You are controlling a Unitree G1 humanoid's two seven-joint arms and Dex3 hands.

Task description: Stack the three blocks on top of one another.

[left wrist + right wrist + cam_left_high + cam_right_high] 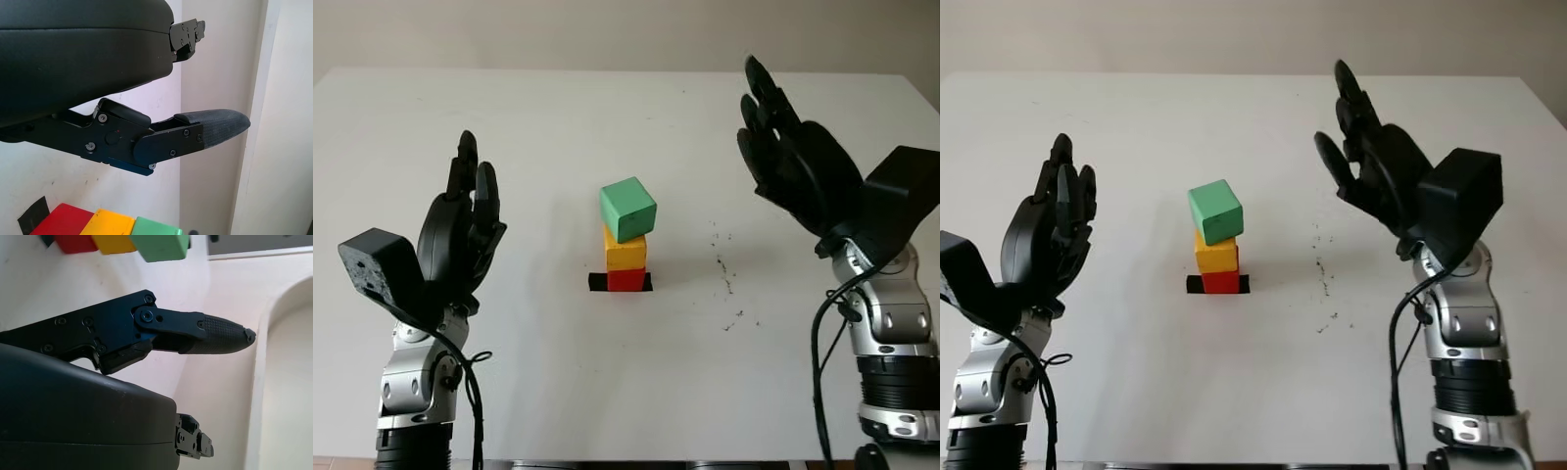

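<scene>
Left robot hand: open, holding nothing, raised above the desk well to the left of the stack; its palm faces the blocks.
Right robot hand: open, holding nothing, raised above the desk well to the right of the stack, higher than the left one.
Red block: at the bottom of the stack, near the middle of the desk; little more than its front face can be seen under the yellow one.
Yellow block: sits on the red block, squarely enough; its top is hidden by the green block.
Green block: on top of the yellow block, turned at an angle and shifted a little toward the left.
Black patch: flat on the desk under the red block, its ends poking out on both sides; what it is made of cannot be told.
Dark specks: scattered on the desk right of the stack.
Desk: white; its near edge just shows at the bottom of the head views.
</scene>
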